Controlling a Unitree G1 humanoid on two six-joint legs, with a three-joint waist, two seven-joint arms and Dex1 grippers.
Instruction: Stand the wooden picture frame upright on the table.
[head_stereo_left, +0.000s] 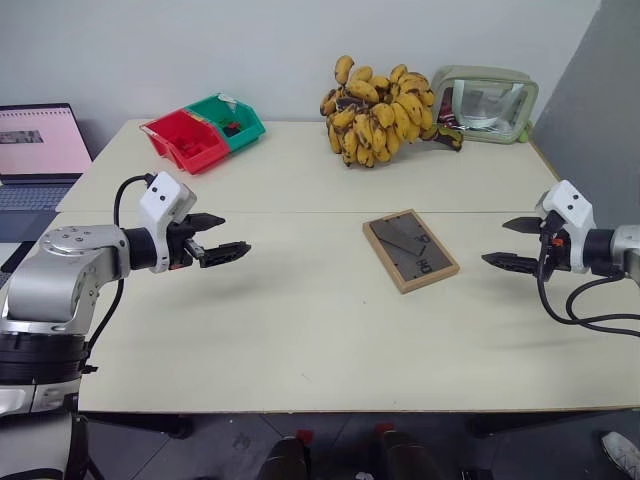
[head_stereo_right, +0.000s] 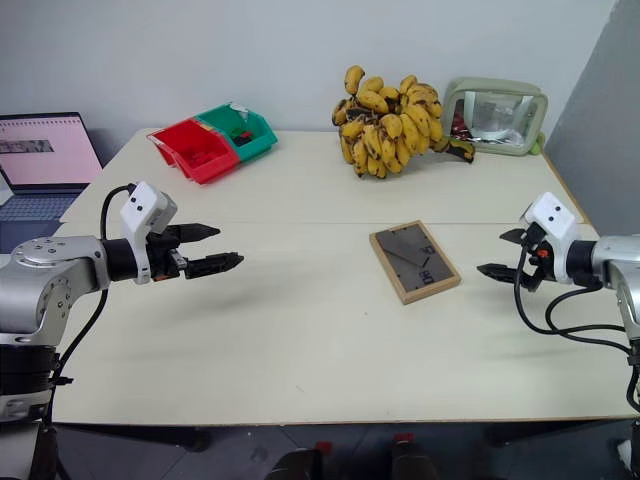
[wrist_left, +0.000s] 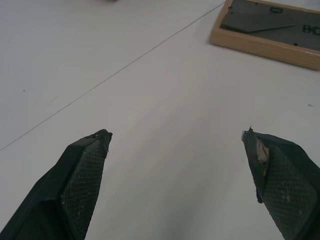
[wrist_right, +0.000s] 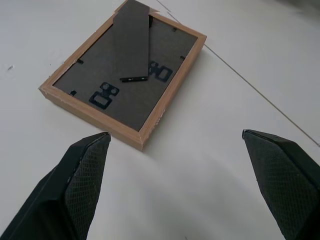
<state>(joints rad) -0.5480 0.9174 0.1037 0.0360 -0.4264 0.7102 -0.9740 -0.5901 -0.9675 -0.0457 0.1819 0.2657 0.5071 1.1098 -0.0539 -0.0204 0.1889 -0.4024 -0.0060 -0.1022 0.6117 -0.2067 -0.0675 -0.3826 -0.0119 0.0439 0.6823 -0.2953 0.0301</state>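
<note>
Far edge of table (head_stereo_left: 300, 330): banana bunch (head_stereo_left: 380, 112), pale green pouch (head_stereo_left: 487, 103), red bin (head_stereo_left: 187, 140) touching green bin (head_stereo_left: 232, 121). Laptop (head_stereo_left: 38, 150) off left side. Wooden picture frame (head_stereo_left: 410, 249): flat, face down, back panel up, right of centre, just this side of seam; nothing around it. Left gripper (head_stereo_left: 222, 236) and right gripper (head_stereo_left: 512, 243): raised above tabletop, pointing inward, fingers spread wide, empty, both apart from frame.

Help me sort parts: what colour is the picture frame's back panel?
Dark grey-brown back panel; right wrist view shows it best.
</note>
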